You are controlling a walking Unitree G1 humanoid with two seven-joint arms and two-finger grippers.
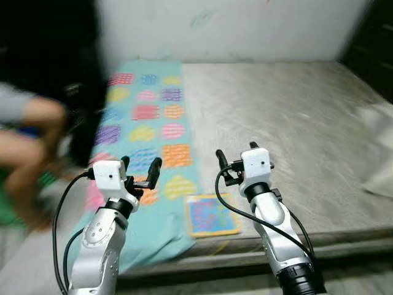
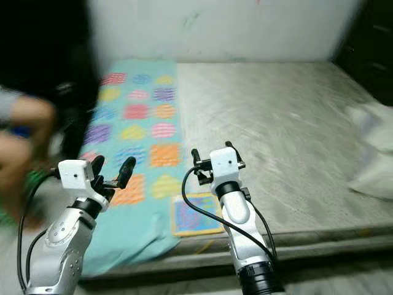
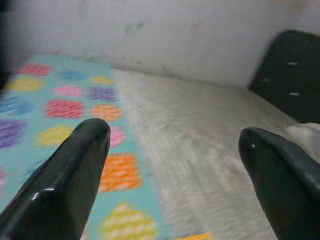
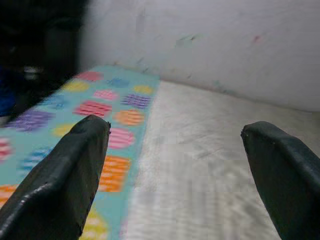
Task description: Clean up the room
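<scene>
**Both arms raised over the bed's near edge**

My left gripper [image 1: 140, 167] and right gripper [image 1: 236, 153] hover low in the frame, fingers spread apart, holding nothing. Just between them, at lower centre, a small colourful square book [image 1: 212, 215] lies flat on the grey mattress [image 1: 288, 117], near its front edge. A teal blanket [image 1: 147, 117] with bright patches covers the mattress's left strip and droops over the edge. At far left a person's legs are blurred; something pale [image 1: 381, 153] is cut off at right.

- A bedroom in a home.
- A wide bare mattress [image 1: 282, 135] lies against a white wall [image 1: 233, 27].
- A teal patterned sheet [image 1: 144, 132] covers its left side.
</scene>
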